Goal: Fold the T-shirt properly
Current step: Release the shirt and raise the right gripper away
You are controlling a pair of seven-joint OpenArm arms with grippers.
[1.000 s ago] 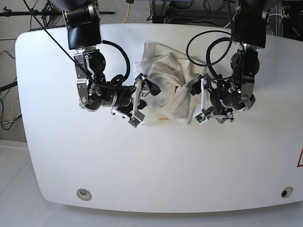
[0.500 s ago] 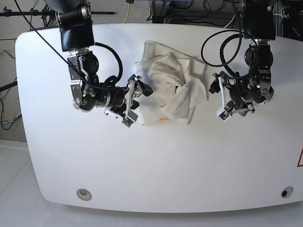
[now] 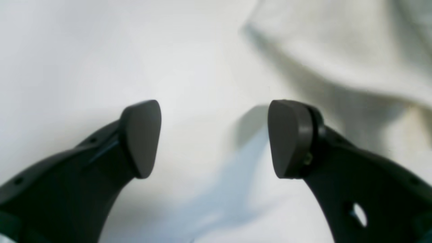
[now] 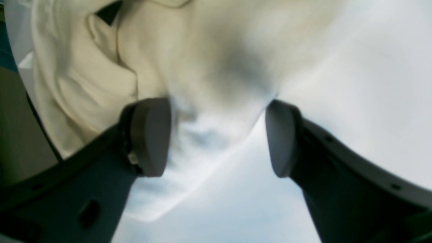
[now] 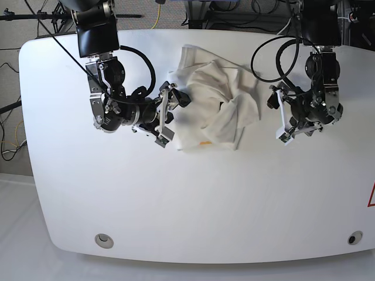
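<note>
— Where does the T-shirt [image 5: 217,105] lie?

— It sits bunched and creased on the white worktop [image 5: 193,199], close to the far edge and about midway along it. It is not flat: folds pile up through its middle, and a small yellow-orange mark [image 5: 204,142] shows near the shirt's near edge.

— And the right gripper [image 5: 166,115]?

— It is at the shirt's edge on the side toward the worktop's left end. In the right wrist view its two dark pads [image 4: 150,136] stand apart, released, with cloth [image 4: 202,67] lying between and beyond them. One pad seems to brush the cloth, though the picture is too soft to be sure. Nothing is pinched.

— The left gripper [image 5: 281,114]?

— It is just off the other side of the shirt, toward the worktop's right end, and apart from the cloth. The left wrist view shows its fingers [image 3: 141,138] spread wide over bare worktop [image 3: 101,50], holding nothing. The shirt [image 3: 337,47] appears only in the upper right corner of that view, beyond the fingertips.

— Is a neck tag visible?

— A small dark patch [image 4: 108,11] shows at the top of the right wrist view among the folds, but it is too blurred to name.
</note>
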